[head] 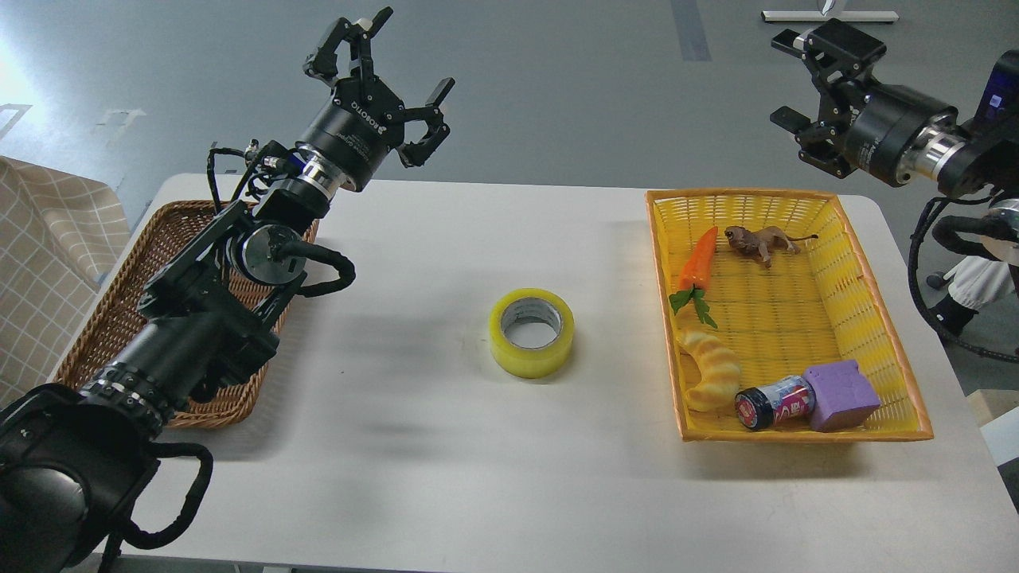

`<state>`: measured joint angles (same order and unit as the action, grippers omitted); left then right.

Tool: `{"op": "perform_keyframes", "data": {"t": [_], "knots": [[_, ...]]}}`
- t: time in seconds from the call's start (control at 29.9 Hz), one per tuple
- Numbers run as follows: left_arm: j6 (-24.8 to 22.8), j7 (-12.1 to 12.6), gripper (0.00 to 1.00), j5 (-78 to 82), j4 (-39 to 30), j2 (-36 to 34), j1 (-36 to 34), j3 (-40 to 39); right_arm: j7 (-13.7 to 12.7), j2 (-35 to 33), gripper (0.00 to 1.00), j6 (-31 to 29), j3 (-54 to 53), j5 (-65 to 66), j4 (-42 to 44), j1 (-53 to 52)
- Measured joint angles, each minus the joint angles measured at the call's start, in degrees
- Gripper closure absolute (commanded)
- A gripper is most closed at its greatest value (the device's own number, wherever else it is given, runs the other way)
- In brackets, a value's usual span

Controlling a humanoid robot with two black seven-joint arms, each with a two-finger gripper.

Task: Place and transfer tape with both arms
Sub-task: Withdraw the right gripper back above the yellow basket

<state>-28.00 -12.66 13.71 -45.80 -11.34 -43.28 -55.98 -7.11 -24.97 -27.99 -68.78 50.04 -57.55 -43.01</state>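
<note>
Tape (532,332): translucent yellow roll, grey-white core, lying flat mid-bench (446,469), between wicker basket (119,318) and yellow tray (876,318), touching neither; left arm angled up over the wicker basket, left claw (380,76) raised well clear of the roll, fingers spread apart, empty, "ROBOTIQ" on its body; right claw (804,87) high beyond the tray's far corner, fingers apart, holding nothing; its lettering unreadable.

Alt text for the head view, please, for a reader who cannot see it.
A roll of yellow tape lies flat mid-table, untouched, between a brown wicker basket at left and a yellow basket of toys at right. Both grippers, left and right, hover open and empty above.
</note>
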Motion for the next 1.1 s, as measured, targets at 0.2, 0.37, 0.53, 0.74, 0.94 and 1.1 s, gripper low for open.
{"op": "perform_keyframes", "data": {"t": [0.2,0.37,0.53,0.74,0.94,1.1], "knots": [[0.00,0.00,0.02,0.16,0.02,0.00,0.26,0.00,0.00,0.96,0.00,0.01,-4.12,-11.21,0.37,3.61],[0.00,-0.15,0.02,0.16,0.18,0.05,0.79,0.00,-0.16,3.09,0.00,0.01,-6.26,-25.75,1.65,5.27],[0.00,-0.30,0.02,0.18,0.25,0.06,1.18,-0.03,-0.42,5.79,0.00,0.01,-7.13,-34.80,2.62,5.34],[0.00,-0.07,0.02,0.34,0.27,-1.21,1.30,-0.01,-0.84,9.71,0.00,0.01,-9.72,-39.82,2.72,5.62],[0.00,0.00,0.02,0.41,0.28,-1.74,1.26,0.07,-0.89,12.08,0.00,-0.01,-10.11,-41.64,2.72,5.76],[0.00,-0.15,0.02,0.58,-0.03,-3.29,1.09,0.00,-0.89,13.06,0.00,-0.02,-10.43,-41.75,2.50,6.55]]}}
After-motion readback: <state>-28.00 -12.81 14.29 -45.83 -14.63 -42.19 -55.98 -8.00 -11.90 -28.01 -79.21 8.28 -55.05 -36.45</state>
